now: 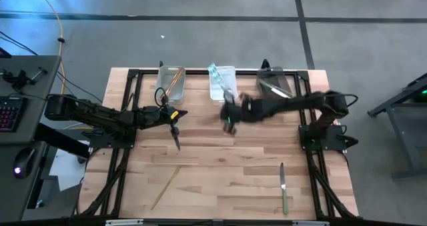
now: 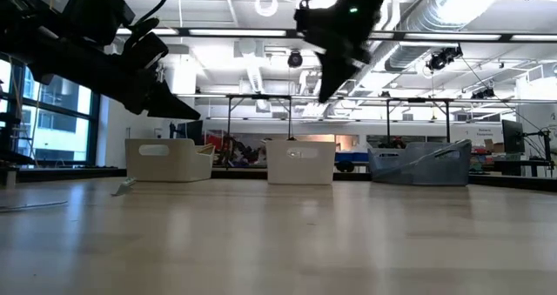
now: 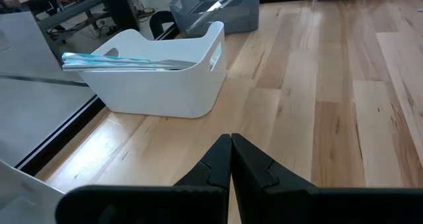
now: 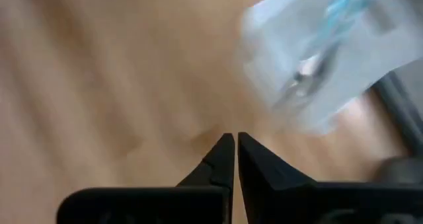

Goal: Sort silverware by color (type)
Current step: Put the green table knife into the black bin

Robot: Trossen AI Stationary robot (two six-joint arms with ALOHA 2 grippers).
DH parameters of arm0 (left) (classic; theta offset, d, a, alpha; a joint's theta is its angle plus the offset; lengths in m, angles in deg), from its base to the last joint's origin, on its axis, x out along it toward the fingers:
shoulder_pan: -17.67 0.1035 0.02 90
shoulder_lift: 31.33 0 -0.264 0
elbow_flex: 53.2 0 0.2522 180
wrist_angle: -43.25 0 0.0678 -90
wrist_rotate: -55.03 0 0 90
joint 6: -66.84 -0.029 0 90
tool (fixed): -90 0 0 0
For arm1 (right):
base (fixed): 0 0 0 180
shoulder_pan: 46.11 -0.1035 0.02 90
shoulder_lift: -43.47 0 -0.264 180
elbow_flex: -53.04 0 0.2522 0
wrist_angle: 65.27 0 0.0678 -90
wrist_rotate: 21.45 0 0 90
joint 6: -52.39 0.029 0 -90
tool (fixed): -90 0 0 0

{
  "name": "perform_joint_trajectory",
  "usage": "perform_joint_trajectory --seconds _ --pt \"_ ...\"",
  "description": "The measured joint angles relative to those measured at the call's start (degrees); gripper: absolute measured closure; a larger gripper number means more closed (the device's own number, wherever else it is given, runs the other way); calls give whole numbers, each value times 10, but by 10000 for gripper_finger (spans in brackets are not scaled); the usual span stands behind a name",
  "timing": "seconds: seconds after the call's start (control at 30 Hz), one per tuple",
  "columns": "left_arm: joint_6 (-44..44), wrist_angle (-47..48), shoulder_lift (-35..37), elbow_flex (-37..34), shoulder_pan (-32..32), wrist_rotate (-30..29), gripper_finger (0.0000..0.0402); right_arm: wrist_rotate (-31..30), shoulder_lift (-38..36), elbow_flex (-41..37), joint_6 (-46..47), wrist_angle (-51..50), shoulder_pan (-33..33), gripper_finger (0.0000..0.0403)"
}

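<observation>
Silverware lies in three bins along the table's far edge: gold pieces in the left white bin (image 1: 171, 79), teal pieces (image 3: 119, 61) in the middle white bin (image 1: 222, 81), pale pieces in the grey bin (image 1: 275, 83). A gold piece (image 1: 165, 187) and a pale knife (image 1: 283, 186) lie flat on the table near its front edge. My left gripper (image 1: 177, 141) hangs shut and empty over the table's left middle. My right gripper (image 1: 229, 123), also shut and empty (image 4: 230, 138), hovers above the table just in front of the middle bin (image 4: 330, 52).
Black frame rails (image 1: 120, 153) run along the table's left and right sides under the arms. A desk with a keyboard (image 1: 10, 113) stands off the table's left edge. Bare wood lies between the two loose pieces.
</observation>
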Motion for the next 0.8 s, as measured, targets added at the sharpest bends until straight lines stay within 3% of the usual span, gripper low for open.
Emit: perform_joint_trajectory --seconds 0.27,0.67,0.8 --pt "2 0 0 0 0 2 401 32 -2 -127 185 87 -181 402" --pt "2 0 0 0 0 2 401 177 -2 -160 668 33 -427 402" --pt "2 0 0 0 0 2 401 196 -2 -160 840 53 -497 400"
